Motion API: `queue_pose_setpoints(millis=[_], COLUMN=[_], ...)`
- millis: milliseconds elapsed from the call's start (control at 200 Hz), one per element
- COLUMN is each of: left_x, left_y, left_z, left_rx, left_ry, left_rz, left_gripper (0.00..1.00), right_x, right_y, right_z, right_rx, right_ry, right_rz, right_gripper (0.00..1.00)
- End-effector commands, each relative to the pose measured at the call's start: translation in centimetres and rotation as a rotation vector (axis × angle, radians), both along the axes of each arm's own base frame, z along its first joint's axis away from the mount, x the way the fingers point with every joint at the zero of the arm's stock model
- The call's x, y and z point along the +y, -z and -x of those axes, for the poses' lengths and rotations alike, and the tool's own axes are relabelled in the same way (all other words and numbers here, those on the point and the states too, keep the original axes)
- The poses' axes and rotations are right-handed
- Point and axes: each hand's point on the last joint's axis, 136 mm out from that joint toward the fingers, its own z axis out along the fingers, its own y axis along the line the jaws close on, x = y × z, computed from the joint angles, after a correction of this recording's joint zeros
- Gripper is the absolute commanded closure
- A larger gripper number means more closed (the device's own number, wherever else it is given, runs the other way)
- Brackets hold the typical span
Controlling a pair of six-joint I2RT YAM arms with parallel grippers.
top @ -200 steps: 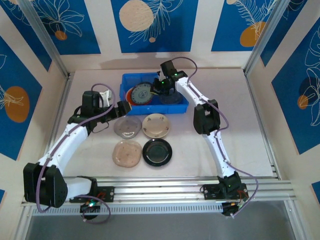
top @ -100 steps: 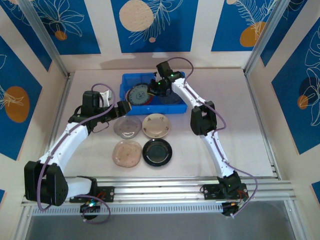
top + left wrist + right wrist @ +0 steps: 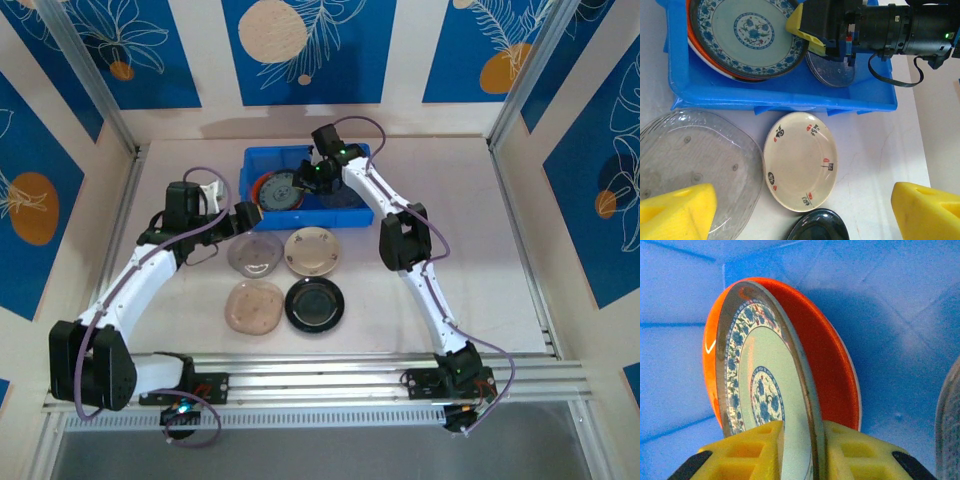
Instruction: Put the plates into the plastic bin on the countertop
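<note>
Four plates (image 3: pixel 312 250) on countertop (image 3: pixel 470 250), blue-patterned plate (image 3: pixel 760 390) between jaws of right pincer (image 3: pixel 802 450).

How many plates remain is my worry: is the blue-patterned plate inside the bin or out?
Inside: the blue-patterned plate rests on an orange-red plate within the walls of the blue plastic bin.

A pale beige-white countertop (image 3: pixel 480 250) carries a bright blue plastic bin (image 3: pixel 300 217) towards its far edge. On the bare surface just in front of the bin lie four small round plates in a loose square. The clear grey plate (image 3: pixel 254 254) and beige plate (image 3: pixel 312 250) are nearest the bin, the translucent pinkish plate (image 3: pixel 253 306) and glossy black plate (image 3: pixel 315 304) in front of them.
</note>
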Motion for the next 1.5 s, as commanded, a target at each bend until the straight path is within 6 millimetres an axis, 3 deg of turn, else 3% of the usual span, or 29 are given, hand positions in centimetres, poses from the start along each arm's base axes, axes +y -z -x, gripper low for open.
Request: queue_pose_setpoints(millis=[0, 370, 790, 1046, 1186, 1346, 1496], left_x=[0.3, 0.2, 0.0, 0.3, 0.9, 2.1, 3.8], left_y=[-0.2, 0.3, 1.0, 1.2, 1.0, 1.2, 1.9], left_z=[-0.6, -1.1, -1.4, -1.3, -1.1, -0.8, -0.5], left_rx=[-0.024, -0.015, -0.005, -0.007, -0.021, -0.033, -0.037], left_ry=[0.000, 0.001, 0.007, 0.003, -0.006, -0.022, -0.037], left_rz=[-0.003, 0.000, 0.004, -0.023, -0.059, -0.155, -0.272], left_gripper=[0.10, 0.11, 0.12, 0.12, 0.10, 0.11, 0.15], right_x=[-0.1, -1.6, -1.0, -1.1, -1.8, -3.3, -4.3], right_y=[-0.7, -1.5, 0.7, 0.0, -2.9, -9.2, -14.1], right_z=[0.1, 0.6, 1.4, 1.3, 0.7, 0.3, 1.9], right_rx=[-0.015, -0.047, 0.008, -0.001, -0.064, -0.175, -0.253], right_ry=[-0.006, -0.009, -0.019, -0.012, -0.006, 0.011, -0.007], right_rz=[0.027, 0.126, 0.120, 0.122, 0.123, 0.108, 0.112], right_gripper=[0.72, 0.71, 0.79, 0.79, 0.78, 0.74, 0.73])
